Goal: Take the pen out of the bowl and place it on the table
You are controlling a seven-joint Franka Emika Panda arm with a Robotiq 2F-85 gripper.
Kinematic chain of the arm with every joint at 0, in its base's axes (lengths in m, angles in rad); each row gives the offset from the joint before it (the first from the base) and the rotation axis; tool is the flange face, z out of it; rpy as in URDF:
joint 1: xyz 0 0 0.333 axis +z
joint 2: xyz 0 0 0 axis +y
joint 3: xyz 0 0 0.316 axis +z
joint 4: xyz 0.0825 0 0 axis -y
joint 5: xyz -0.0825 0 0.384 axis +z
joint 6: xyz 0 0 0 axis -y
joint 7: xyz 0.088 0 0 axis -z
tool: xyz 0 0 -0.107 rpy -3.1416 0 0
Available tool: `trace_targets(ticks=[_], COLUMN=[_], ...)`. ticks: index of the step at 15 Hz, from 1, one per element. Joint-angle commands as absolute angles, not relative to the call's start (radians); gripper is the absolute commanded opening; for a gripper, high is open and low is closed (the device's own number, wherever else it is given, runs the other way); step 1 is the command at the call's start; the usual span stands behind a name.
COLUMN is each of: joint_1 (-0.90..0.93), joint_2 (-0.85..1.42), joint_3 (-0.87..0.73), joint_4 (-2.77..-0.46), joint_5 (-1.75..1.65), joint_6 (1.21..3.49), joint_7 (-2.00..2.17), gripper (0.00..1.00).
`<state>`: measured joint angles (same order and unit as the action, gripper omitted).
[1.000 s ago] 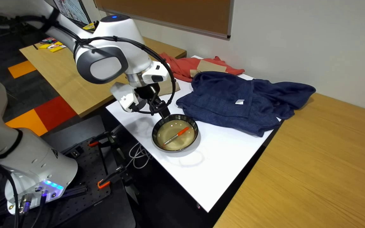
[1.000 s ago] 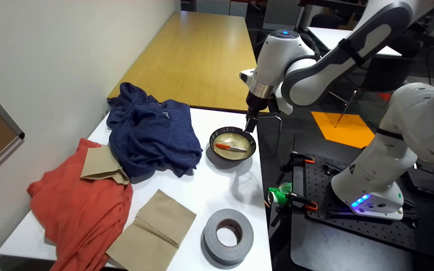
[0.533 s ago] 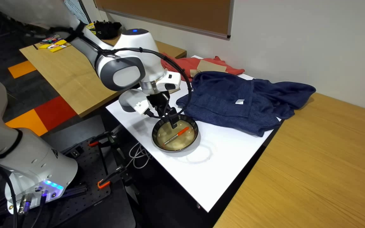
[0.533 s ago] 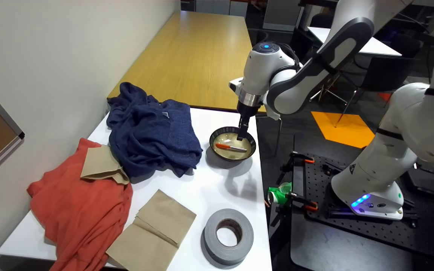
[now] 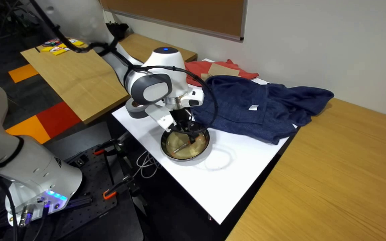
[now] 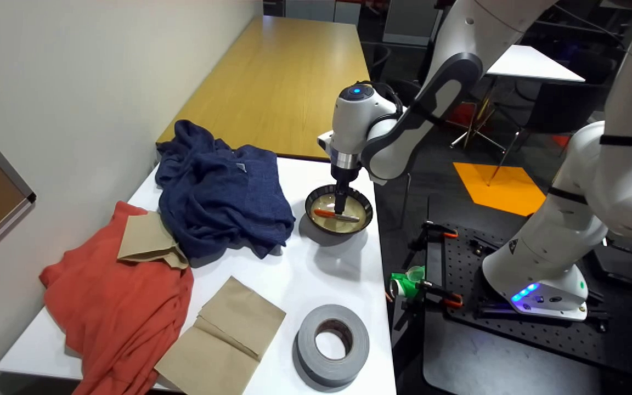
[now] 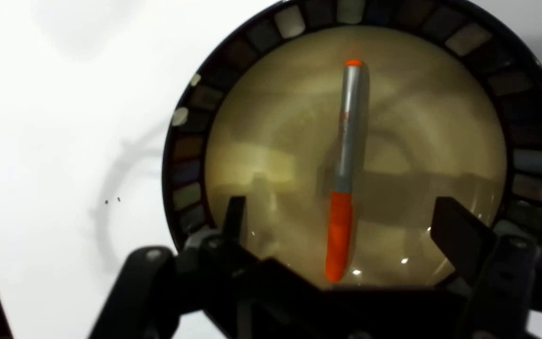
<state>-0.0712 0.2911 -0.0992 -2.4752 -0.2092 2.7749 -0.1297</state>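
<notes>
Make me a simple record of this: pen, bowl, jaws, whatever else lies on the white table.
Pen: orange cap, grey barrel; lying in the bowl
Bowl: round, tan inside, dark patterned rim; on the white table
Jaws: open, either side of the pen's cap, not gripping it
Navy cloth: rumpled, beside the bowl
Red cloth: rumpled
Brown paper: on the red cloth and the white table
Tape roll: grey, lying flat

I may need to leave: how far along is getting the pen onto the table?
Done: the reach; the gripper is over the bowl. In hand, seemingly: lining up for the grasp, with jaws apart either side of the pen. Left: gripping, lifting and placing on the white table, as the pen lies unheld in the bowl.
</notes>
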Motion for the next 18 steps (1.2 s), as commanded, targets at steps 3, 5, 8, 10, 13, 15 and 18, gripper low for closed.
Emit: trace_targets(ticks=[3,5,8,10,13,15,18], joint_1=[-0.075,-0.079,-0.073,-0.072,-0.073,-0.074,-0.077], joint_2=[0.393,0.409,0.425,0.429,0.431,0.430,0.430], joint_3=[-0.097,-0.093,-0.095,-0.094,-0.092,-0.090,-0.088], joint_4=[-2.409,-2.405,-2.408,-2.408,-2.407,-2.407,-2.404], joint_5=[-0.194,-0.187,-0.189,-0.188,-0.186,-0.184,-0.181], joint_6=[2.783,2.784,2.792,2.790,2.788,2.789,2.790], joint_7=[-0.129,-0.133,-0.125,-0.125,-0.126,-0.128,-0.129], gripper=[1.00,1.00,0.75,0.66,0.41,0.25,0.03])
